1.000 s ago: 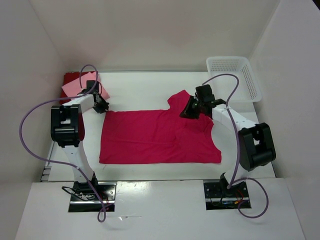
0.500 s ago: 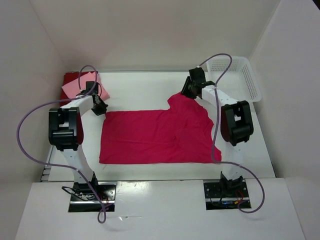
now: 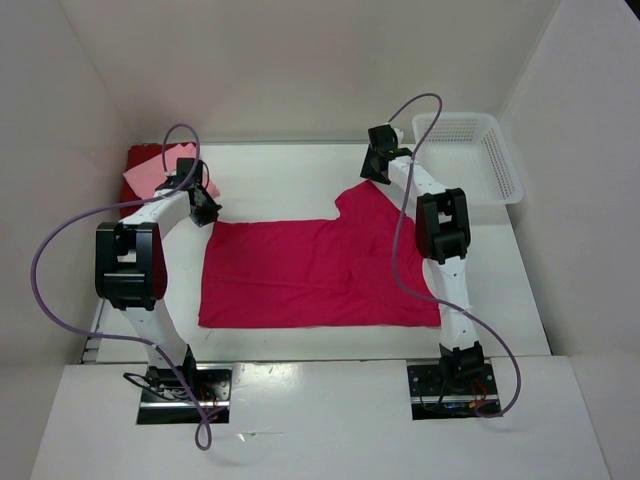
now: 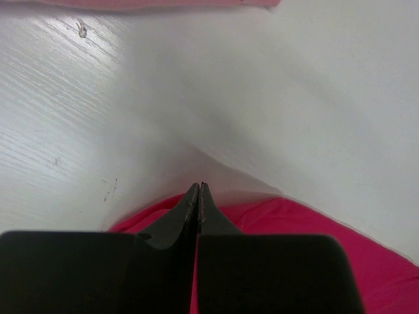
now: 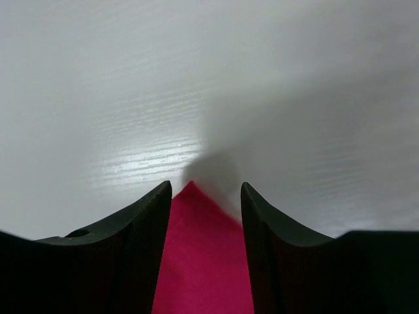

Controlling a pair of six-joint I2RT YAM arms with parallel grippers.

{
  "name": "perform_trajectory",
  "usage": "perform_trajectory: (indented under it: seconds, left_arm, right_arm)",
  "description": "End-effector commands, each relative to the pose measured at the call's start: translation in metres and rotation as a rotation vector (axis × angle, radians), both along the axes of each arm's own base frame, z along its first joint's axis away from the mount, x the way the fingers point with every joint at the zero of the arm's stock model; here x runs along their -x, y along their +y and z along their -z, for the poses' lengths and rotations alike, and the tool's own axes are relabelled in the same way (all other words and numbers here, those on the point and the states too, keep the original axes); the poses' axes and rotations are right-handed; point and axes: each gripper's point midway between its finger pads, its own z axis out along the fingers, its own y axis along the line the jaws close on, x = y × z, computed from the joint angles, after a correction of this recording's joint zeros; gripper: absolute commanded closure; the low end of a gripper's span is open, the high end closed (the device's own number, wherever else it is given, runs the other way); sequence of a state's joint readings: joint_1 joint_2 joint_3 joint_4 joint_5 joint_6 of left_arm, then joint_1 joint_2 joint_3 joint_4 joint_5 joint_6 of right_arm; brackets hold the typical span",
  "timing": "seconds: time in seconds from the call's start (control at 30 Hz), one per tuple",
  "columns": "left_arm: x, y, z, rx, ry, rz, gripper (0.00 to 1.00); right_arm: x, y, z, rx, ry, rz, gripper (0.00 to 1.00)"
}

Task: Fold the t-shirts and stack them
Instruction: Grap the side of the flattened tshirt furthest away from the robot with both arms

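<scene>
The crimson-magenta t-shirt point(image 3: 320, 270) lies spread flat in the middle of the table. My left gripper point(image 3: 205, 212) is at its far-left corner. In the left wrist view that gripper point(image 4: 198, 186) is shut, with the shirt's edge point(image 4: 308, 216) bunched round its fingers and a sliver of cloth between them. My right gripper point(image 3: 378, 175) stands at the far tip of the sleeve. It point(image 5: 205, 185) is open, and the pointed cloth tip point(image 5: 203, 261) lies between its fingers. A folded light pink t-shirt point(image 3: 165, 170) rests on a dark red t-shirt point(image 3: 133, 188) at the far left.
A white lattice basket point(image 3: 468, 128) stands at the far right corner. White walls close in the table on three sides. The pink shirt's edge point(image 4: 131, 2) shows just beyond my left gripper. Purple cables loop off both arms.
My right arm has reached away from the shirt's middle to the far sleeve tip, and its jaws have spread. My left gripper has shut at the shirt's corner.
</scene>
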State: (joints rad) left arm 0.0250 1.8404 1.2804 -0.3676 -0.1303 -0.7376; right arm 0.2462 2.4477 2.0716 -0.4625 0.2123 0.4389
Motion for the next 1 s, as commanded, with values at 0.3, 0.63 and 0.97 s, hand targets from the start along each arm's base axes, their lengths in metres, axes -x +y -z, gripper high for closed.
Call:
perform_trajectory:
  seconds: [0.3, 0.63, 0.97]
  left_arm:
    - [-0.001, 0.0, -0.009, 0.003, -0.019, 0.002, 1.0]
    - [-0.001, -0.003, -0.009, 0.018, -0.02, 0.013, 1.0]
    - [-0.006, -0.006, -0.011, 0.005, -0.026, 0.024, 1.0]
  right_arm:
    - [-0.005, 0.011, -0.007, 0.021, 0.005, -0.043, 0.65]
    - [-0.009, 0.021, -0.036, -0.044, -0.039, -0.054, 1.0]
    - [-0.019, 0.016, -0.044, -0.138, -0.046, -0.072, 0.58]
